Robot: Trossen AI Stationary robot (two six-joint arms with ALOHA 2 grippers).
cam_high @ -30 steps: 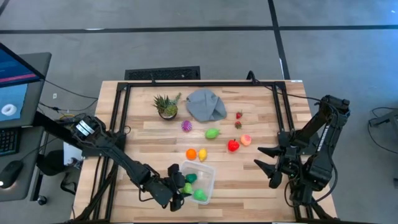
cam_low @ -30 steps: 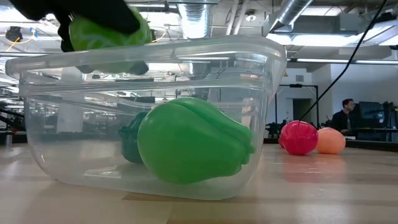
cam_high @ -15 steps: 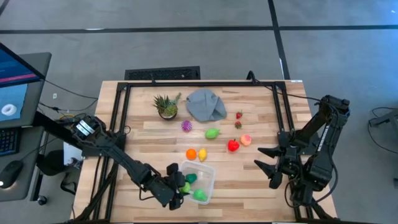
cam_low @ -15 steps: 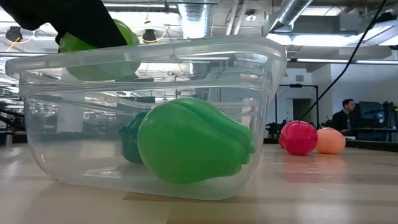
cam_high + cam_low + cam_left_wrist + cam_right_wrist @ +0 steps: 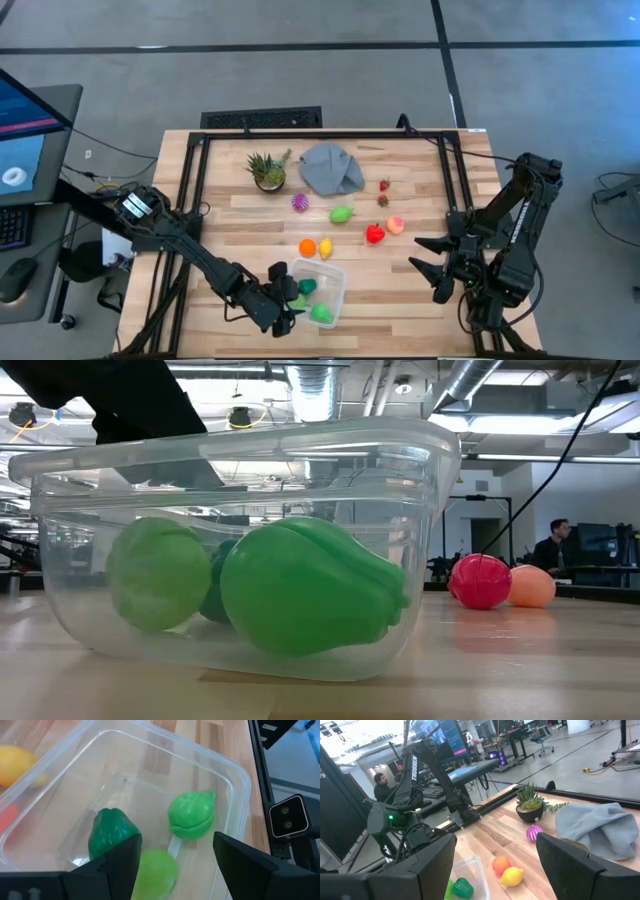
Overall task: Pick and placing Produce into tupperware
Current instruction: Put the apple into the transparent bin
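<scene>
The clear tupperware [image 5: 337, 272] stands near the table's front edge, left of the middle. Inside lie three pieces of produce: a dark green pepper [image 5: 112, 834], a lumpy green fruit [image 5: 192, 815] and a light green round fruit [image 5: 155, 572], which rests on the floor of the container. My left gripper [image 5: 175, 865] hangs open over the container's left end, above the round fruit and clear of it. At the table's right side my right gripper [image 5: 430, 265] waits, raised and open. More produce lies on the table: an orange [image 5: 307, 247], a lemon [image 5: 325, 248], a green fruit [image 5: 342, 214] and a red one [image 5: 375, 234].
Behind the loose produce stand a spiky potted plant [image 5: 268, 170] and a crumpled grey cloth [image 5: 332, 168]. A purple piece [image 5: 300, 202], a pink fruit [image 5: 396, 225] and two small strawberries [image 5: 384, 186] lie at mid-table. Black frame rails [image 5: 190, 200] run along the table's sides. A person [image 5: 555, 545] sits in the room beyond.
My left gripper has opened over the tupperware while staying in place. The light green round fruit, held at rim height a second ago, has dropped onto the container's floor beside the dark green pepper.
</scene>
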